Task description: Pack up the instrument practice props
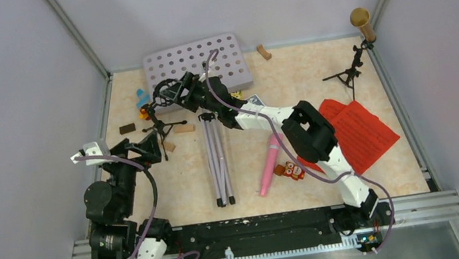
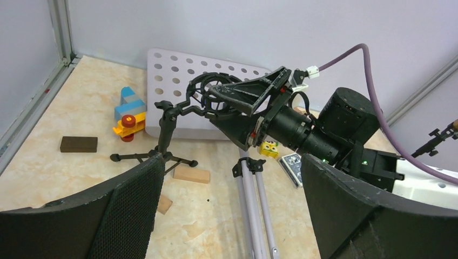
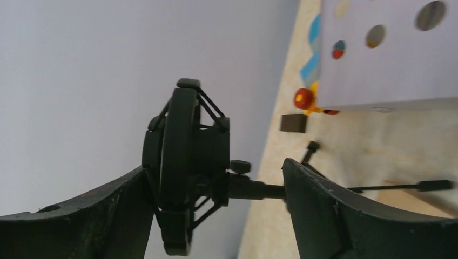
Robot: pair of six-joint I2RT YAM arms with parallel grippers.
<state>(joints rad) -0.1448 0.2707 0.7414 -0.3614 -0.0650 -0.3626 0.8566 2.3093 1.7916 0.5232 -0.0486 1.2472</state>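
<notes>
Black mic tripod (image 2: pixel 164 128) upright, ring end up

In the top view the right arm (image 1: pixel 308 132) crosses the desk (image 1: pixel 179 176). It hides part of the near edge of the grey tray (image 1: pixel 191 61), the left part of the red pages (image 1: pixel 364 132) and most of the blue card deck (image 1: pixel 254 101). The toy (image 1: pixel 293 171) beside the pink microphone (image 1: pixel 267 173) is too small to identify.

In the right wrist view the tray runs off the top and right edges. One finger (image 3: pixel 81 216) of the right end effector (image 3: pixel 216 178) overlaps the ring mount (image 3: pixel 181 162) of the black tripod (image 3: pixel 259 190), so contact cannot be told.

In the left wrist view the silver pole (image 2: pixel 254 210) is cut off by the bottom edge.
</notes>
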